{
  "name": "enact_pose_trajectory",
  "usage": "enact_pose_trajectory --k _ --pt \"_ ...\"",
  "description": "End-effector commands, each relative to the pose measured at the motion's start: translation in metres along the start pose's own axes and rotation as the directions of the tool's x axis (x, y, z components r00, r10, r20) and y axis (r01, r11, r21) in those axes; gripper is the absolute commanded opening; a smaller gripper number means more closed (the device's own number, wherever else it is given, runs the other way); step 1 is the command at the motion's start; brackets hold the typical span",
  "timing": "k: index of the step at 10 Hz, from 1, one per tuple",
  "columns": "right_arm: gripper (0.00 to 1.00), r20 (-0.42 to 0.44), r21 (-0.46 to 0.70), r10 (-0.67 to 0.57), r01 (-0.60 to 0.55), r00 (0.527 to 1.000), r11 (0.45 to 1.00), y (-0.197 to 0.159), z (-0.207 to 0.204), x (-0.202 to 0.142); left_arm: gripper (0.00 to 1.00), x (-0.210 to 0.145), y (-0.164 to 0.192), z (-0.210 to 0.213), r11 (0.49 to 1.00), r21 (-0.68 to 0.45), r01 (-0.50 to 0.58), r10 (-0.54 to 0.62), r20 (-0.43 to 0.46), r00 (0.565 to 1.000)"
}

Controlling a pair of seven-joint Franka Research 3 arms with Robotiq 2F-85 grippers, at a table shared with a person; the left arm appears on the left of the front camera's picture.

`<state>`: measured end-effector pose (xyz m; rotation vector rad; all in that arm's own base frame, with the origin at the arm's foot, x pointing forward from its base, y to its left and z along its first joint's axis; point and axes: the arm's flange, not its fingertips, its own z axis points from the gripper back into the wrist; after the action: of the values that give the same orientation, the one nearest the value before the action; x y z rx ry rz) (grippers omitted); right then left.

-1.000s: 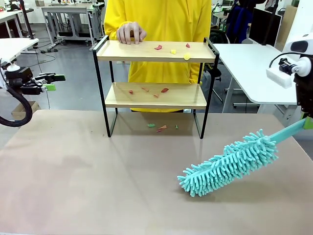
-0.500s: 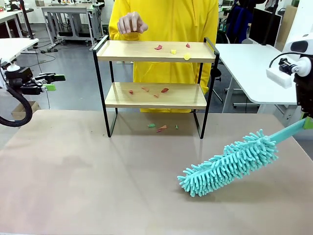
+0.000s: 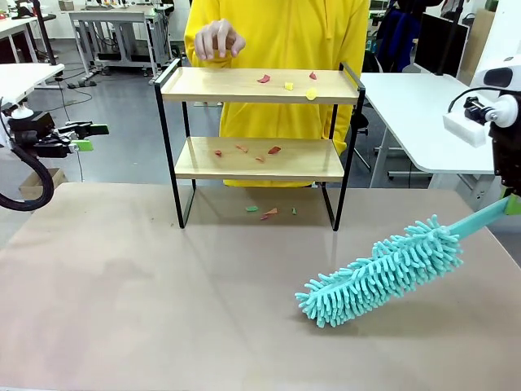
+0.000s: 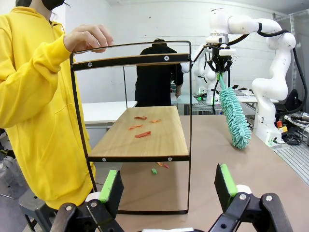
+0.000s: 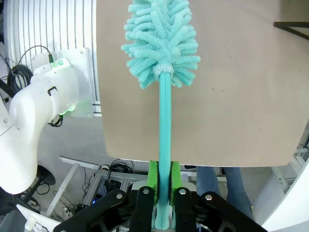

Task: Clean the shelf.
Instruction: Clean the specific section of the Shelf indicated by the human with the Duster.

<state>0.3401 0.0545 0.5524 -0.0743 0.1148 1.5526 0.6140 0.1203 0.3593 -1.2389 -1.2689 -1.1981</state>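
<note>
Teal duster (image 3: 383,269) rests slanted on the table (image 3: 146,293) at the right of the front view, well apart from the shelf (image 3: 256,85), which stands at the far middle with scraps (image 3: 264,79) on both boards — sweeping is not yet begun. Left wrist view: the left gripper (image 4: 169,186) hangs released, facing the shelf's end. Right wrist view: the right gripper (image 5: 164,182) is clenched on the duster's handle. Next move, by judgement: raise the head to the top board, clear of the rails. Against the earlier frame, the person's hand (image 3: 218,39) has lifted off the top board; both arms are unmoved.
</note>
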Motion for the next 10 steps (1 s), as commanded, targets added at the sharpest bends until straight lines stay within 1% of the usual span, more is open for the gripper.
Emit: enact_pose_trajectory --k 1,10 --pt "0.13 -0.005 -0.003 0.000 0.000 1.000 1.000 0.0006 0.0007 -0.0022 1.00 0.0022 -0.0015 0.0006 1.000 0.002 0.014 -0.014 0.001 1.000" --pt "0.13 -0.005 -0.003 0.000 0.000 1.000 1.000 0.0006 0.0007 -0.0022 1.00 0.0022 -0.0015 0.0006 1.000 0.002 0.014 -0.014 0.001 1.000"
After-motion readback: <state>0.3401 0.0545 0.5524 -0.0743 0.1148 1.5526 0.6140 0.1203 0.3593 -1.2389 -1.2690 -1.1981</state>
